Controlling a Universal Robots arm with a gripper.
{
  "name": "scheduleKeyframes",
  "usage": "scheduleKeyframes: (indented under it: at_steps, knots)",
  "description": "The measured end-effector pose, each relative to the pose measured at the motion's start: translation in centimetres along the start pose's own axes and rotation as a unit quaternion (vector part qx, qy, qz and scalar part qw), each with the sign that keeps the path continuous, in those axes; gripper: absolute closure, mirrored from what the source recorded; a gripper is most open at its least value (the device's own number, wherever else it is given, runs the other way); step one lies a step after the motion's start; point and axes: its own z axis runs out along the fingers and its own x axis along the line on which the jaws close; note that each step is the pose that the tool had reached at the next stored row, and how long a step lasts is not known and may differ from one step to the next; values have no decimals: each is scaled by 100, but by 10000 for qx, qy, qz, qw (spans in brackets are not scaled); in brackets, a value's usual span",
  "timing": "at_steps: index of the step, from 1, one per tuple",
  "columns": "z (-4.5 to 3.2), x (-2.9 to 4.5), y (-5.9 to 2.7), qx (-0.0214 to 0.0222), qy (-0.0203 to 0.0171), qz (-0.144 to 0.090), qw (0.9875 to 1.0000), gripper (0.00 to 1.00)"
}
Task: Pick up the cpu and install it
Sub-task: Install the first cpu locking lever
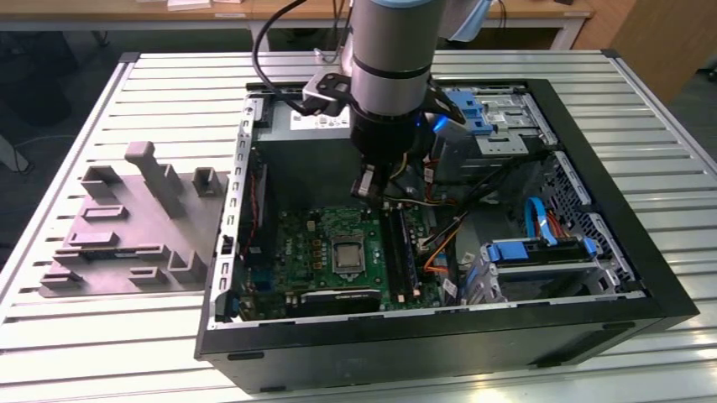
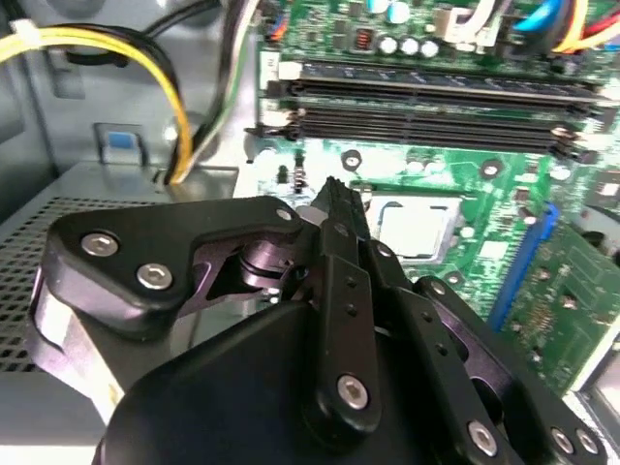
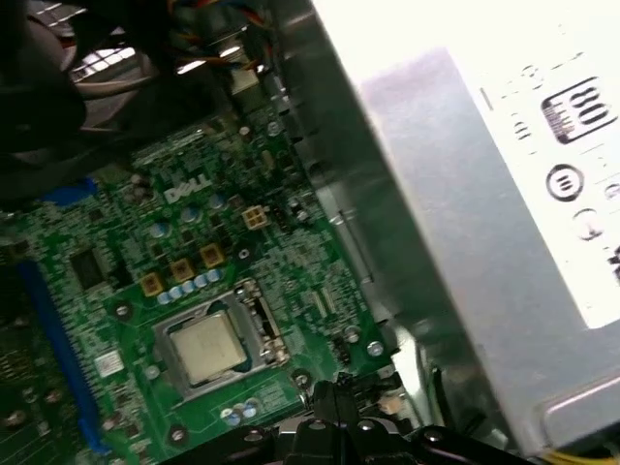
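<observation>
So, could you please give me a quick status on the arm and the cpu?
Tool shut, holding nothing, above motherboard. Cpu sits in its socket, apart from tool. Power supply and cables close beside.

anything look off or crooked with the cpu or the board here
Nothing stands out. The cpu lies flat and square in its socket on the green motherboard, with no visible tilt. The gripper hovers above the board beside the socket, holding nothing.

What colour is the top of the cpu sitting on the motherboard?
Pale silver, on the cpu in its socket; clearest in the first wrist view.
</observation>
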Motion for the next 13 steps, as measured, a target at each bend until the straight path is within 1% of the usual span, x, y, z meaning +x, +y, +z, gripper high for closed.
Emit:
scheduleKeyframes:
  at_steps: [1, 2, 7, 11, 13]
  knots:
    - [-1, 12, -4, 10, 22, -1, 10000, 89]
    - [1, 27, -9, 11, 25, -4, 10000, 89]
    - [3, 79, -1, 17, 25, -101, 9999, 89]
    - [5, 107, -12, 18, 25, -116, 9999, 89]
    - [5, 108, -12, 18, 25, -118, 9999, 89]
